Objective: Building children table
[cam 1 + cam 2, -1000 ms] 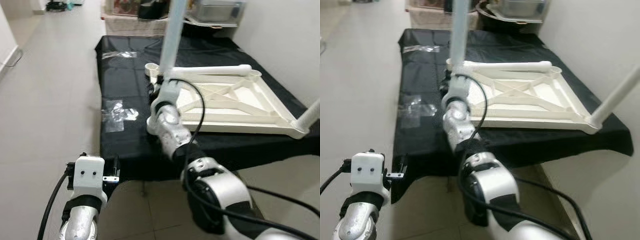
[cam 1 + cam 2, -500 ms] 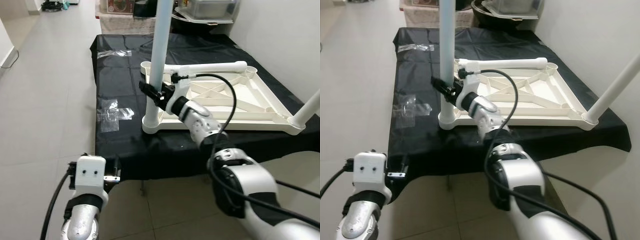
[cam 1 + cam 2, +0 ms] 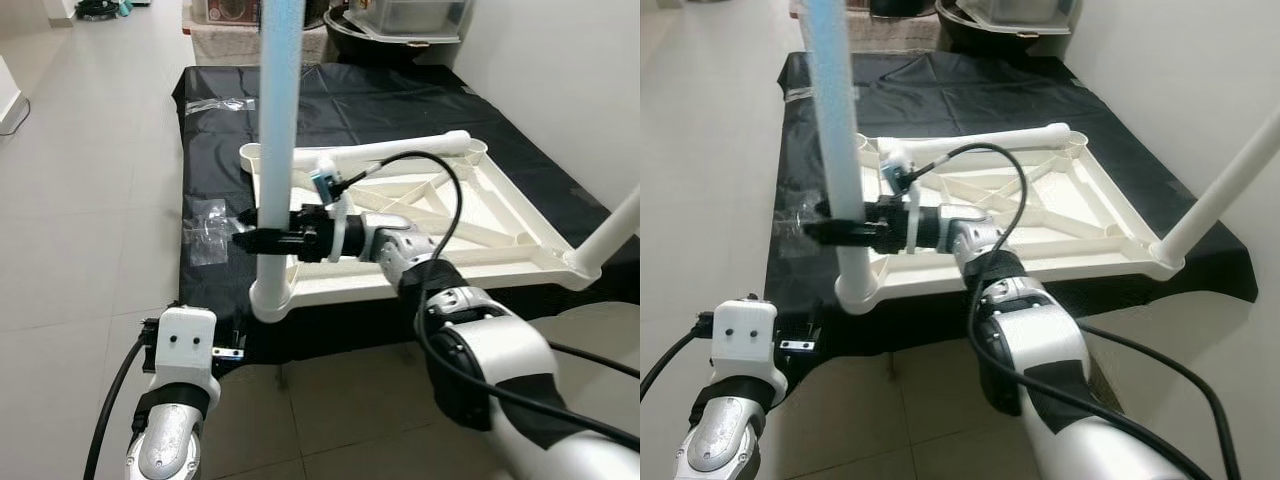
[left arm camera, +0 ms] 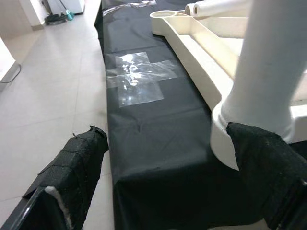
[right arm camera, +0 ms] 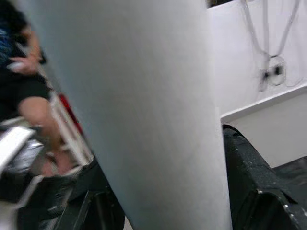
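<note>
Looking down past both arms, you have a black-covered platform (image 3: 330,110) running away from you, with the white tabletop (image 3: 440,215) lying upside down on it, ribs facing up. Its four corners end in round sockets, and those are the containers that matter to you. The near-left socket (image 3: 270,298) holds a white upright leg (image 3: 278,130), which rises out of the top of the head views. The near-right socket (image 3: 582,262) holds a second leg (image 3: 618,225), leaning away to the right. The far-left socket (image 3: 252,153) is a bare open ring, and a loose leg (image 3: 400,150) lies across the far edge of the tabletop, resting on the rim rather than seated in anything.

Your right gripper (image 3: 262,238) reaches across from the right and is clamped around the upright leg a little above its socket, black fingers (image 5: 254,187) hugging either side of the tube in the right wrist view. A person sits blurred in the background of that view.

Your left gripper (image 4: 172,177) hangs low at the platform's near edge, its padded fingers (image 4: 72,167) spread wide apart and gripping nothing; the socket with the upright leg sits just beyond one fingertip.

A crossed patch of clear plastic tape (image 3: 205,222) lies flat on the black cover left of the tabletop, and another plastic piece (image 3: 225,103) lies farther back.
</note>
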Controlling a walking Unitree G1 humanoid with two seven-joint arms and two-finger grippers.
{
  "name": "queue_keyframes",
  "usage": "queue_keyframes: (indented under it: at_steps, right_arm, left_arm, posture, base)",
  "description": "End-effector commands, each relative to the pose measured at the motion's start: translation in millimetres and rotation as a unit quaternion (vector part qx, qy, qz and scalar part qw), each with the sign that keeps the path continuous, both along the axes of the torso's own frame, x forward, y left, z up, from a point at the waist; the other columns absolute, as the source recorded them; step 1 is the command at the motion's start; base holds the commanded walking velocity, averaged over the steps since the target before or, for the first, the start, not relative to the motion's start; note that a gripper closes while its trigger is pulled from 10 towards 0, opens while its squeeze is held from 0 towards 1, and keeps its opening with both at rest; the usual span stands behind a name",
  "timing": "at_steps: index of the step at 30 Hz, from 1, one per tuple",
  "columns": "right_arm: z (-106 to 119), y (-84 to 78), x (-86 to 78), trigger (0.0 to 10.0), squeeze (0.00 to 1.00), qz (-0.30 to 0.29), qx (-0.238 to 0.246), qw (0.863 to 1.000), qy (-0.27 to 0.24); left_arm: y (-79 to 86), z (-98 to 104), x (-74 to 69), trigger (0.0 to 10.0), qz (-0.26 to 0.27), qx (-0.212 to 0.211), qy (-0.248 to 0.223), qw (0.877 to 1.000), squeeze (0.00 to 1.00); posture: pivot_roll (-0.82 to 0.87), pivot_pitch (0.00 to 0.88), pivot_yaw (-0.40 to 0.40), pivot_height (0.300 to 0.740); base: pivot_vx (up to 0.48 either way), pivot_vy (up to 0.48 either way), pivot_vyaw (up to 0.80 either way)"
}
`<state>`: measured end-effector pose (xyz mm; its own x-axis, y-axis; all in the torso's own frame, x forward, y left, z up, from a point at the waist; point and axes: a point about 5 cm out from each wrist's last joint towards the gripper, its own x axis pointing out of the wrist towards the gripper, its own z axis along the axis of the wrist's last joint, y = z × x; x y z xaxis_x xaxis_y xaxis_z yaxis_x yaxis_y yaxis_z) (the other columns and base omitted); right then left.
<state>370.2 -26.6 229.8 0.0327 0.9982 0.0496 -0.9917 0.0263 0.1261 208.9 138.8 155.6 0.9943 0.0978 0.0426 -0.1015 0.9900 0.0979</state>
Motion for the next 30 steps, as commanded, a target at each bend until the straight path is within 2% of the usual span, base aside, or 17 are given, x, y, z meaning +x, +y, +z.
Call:
queue_keyframes:
  at_steps: [1, 5, 7, 8, 9, 10, 11, 12, 14, 15, 16, 17, 19, 21, 22, 24, 30]
  right_arm:
    - [-12, 4.6, -0.2, 0.0, 0.0, -0.023, -0.008, 0.999, 0.027]
    - [-11, 2.6, 4.6, 0.0, 0.0, -0.072, -0.002, 0.997, 0.007]
    - [-7, -0.2, 14.5, 0.0, 0.0, -0.172, 0.002, 0.985, -0.016]
    - [-7, -0.2, 14.5, 0.0, 0.0, -0.172, 0.002, 0.985, -0.016]
    - [-5, -2.9, 21.1, 0.0, 0.0, -0.245, 0.001, 0.969, -0.025]
    - [-5, -2.9, 21.1, 0.0, 0.0, -0.245, 0.001, 0.969, -0.025]
    - [-5, -8.1, 28.7, 0.0, 0.0, -0.335, 0.001, 0.942, -0.018]
    - [-5, -8.1, 28.7, 0.0, 0.0, -0.335, 0.001, 0.942, -0.018]
    - [-11, -32.4, 42.0, 0.0, 0.0, -0.548, -0.01, 0.836, 0.007]
    - [-11, -32.4, 42.0, 0.0, 0.0, -0.548, -0.01, 0.836, 0.007]
    - [-14, -41.2, 43.9, 0.0, 0.0, -0.605, -0.013, 0.796, 0.014]
    - [-19, -45.9, 43.7, 0.0, 0.0, -0.643, -0.008, 0.765, 0.036]
    - [-19, -45.9, 43.7, 0.0, 0.0, -0.643, -0.008, 0.765, 0.036]
    - [-27, -39.9, 39.7, 0.0, 0.0, -0.68, 0.006, 0.73, 0.07]
    - [-27, -39.9, 39.7, 0.0, 0.0, -0.68, 0.006, 0.73, 0.07]
    - [-31, -28.0, 35.2, 0.0, 0.0, -0.693, 0.011, 0.716, 0.085]
    - [-31, -11.4, 29.1, 0.0, 0.0, -0.705, 0.023, 0.702, 0.096]
  left_arm:
    - [-0.2, -4, -0.9, 10.0, 0.001, 0.003, 0.007, 1.0, 0.0]
    - [-0.2, -5, -0.5, 10.0, 0.001, 0.002, 0.007, 1.0, 0.0]
    - [-0.5, -5, -0.9, 10.0, -0.001, 0.001, 0.008, 1.0, 0.0]
    - [-0.5, -5, -0.9, 10.0, -0.001, 0.001, 0.008, 1.0, 0.0]
    - [-0.8, -6, -1.2, 10.0, -0.001, 0.001, 0.009, 1.0, 0.0]
    - [-0.8, -6, -1.2, 10.0, -0.001, 0.001, 0.009, 1.0, 0.0]
    - [-1.1, -6, -1.3, 10.0, -0.003, 0.001, 0.009, 1.0, 0.0]
    - [-1.1, -6, -1.3, 10.0, -0.003, 0.001, 0.009, 1.0, 0.0]
    - [-0.9, -6, -1.2, 10.0, -0.004, 0.002, 0.01, 1.0, 0.0]
    - [-0.9, -6, -1.2, 10.0, -0.004, 0.002, 0.01, 1.0, 0.0]
    - [-0.8, -6, -1.1, 10.0, -0.005, 0.002, 0.01, 1.0, 0.0]
    - [-0.8, -6, -0.9, 10.0, -0.005, 0.003, 0.01, 1.0, 0.0]
    - [-0.8, -6, -0.9, 10.0, -0.005, 0.003, 0.01, 1.0, 0.0]
    - [-0.8, -5, -0.2, 10.0, -0.006, 0.003, 0.009, 1.0, 0.0]
    - [-0.8, -5, -0.2, 10.0, -0.006, 0.003, 0.009, 1.0, 0.0]
    - [-0.7, -5, 0.3, 10.0, -0.006, 0.004, 0.009, 1.0, 0.0]
    - [-1.1, -5, 0.4, 10.0, -0.006, 0.004, 0.009, 1.0, 0.0]
  posture:
    - [0.09, 0.089, -0.108, 0.74]
    - [0.08, 0.095, -0.1, 0.74]
    - [0.08, 0.094, -0.1, 0.74]
    - [0.08, 0.094, -0.1, 0.74]
    - [0.08, 0.097, -0.098, 0.74]
    - [0.08, 0.097, -0.098, 0.74]
    - [0.08, 0.098, -0.098, 0.74]
    - [0.08, 0.098, -0.098, 0.74]
    - [0.07, 0.099, -0.09, 0.74]
    - [0.07, 0.099, -0.09, 0.74]
    - [0.07, 0.099, -0.09, 0.74]
    - [0.08, 0.099, -0.089, 0.74]
    - [0.08, 0.099, -0.089, 0.74]
    - [0.08, 0.099, -0.09, 0.74]
    - [0.08, 0.099, -0.09, 0.74]
    - [0.08, 0.099, -0.09, 0.74]
    - [0.08, 0.105, -0.092, 0.74]
  base:
    - [0.0, 0.0, 0.0]
    - [0.0, 0.0, 0.0]
    - [0.0, 0.0, 0.0]
    - [0.0, 0.0, 0.0]
    - [0.0, 0.0, 0.0]
    - [0.0, 0.0, 0.0]
    - [0.0, 0.0, 0.0]
    - [0.0, 0.0, 0.0]
    - [0.0, 0.0, 0.0]
    - [0.0, 0.0, 0.0]
    - [0.0, 0.0, 0.0]
    - [0.0, 0.0, 0.0]
    - [0.0, 0.0, 0.0]
    - [0.0, 0.0, 0.0]
    - [0.0, 0.0, 0.0]
    - [0.0, 0.0, 0.0]
    - [0.0, 0.0, 0.0]
